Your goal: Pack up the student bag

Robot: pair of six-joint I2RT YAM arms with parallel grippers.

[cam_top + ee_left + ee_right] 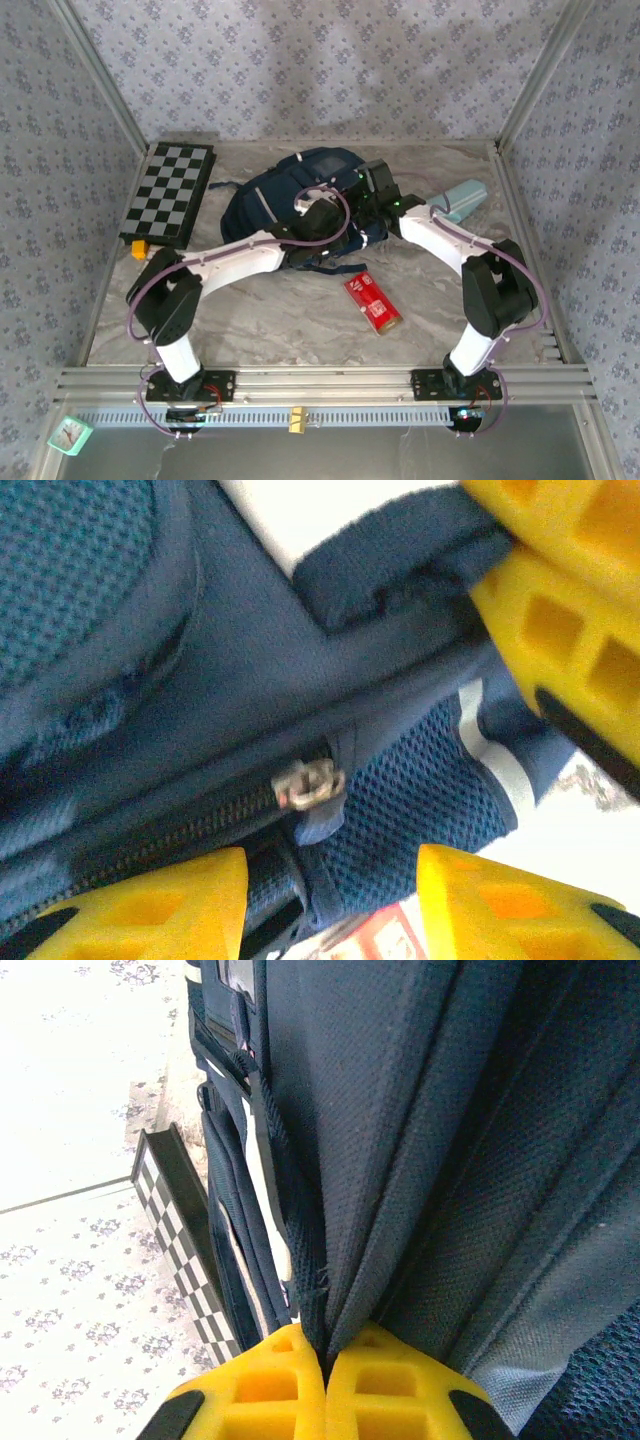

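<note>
The student bag (285, 195), a navy backpack, lies at the back middle of the table. My right gripper (325, 1360) is shut on a fold of its navy fabric, which rises pinched from between the yellow fingers. From above, this gripper (368, 203) sits at the bag's right side. My left gripper (332, 905) is open against the bag beside it. Its yellow fingertips (150, 905) stand apart over blue mesh and a strap. The metal zipper pull (310, 783) lies just beyond the tips, ungripped. The right gripper's yellow fingers (560, 610) show at the upper right, holding the bag fabric.
A red box (372, 302) lies on the table in front of the bag. A checkerboard (170, 192) lies at the back left with a small orange piece (139, 250) by its near corner. A light-blue pencil case (462, 198) rests at the back right.
</note>
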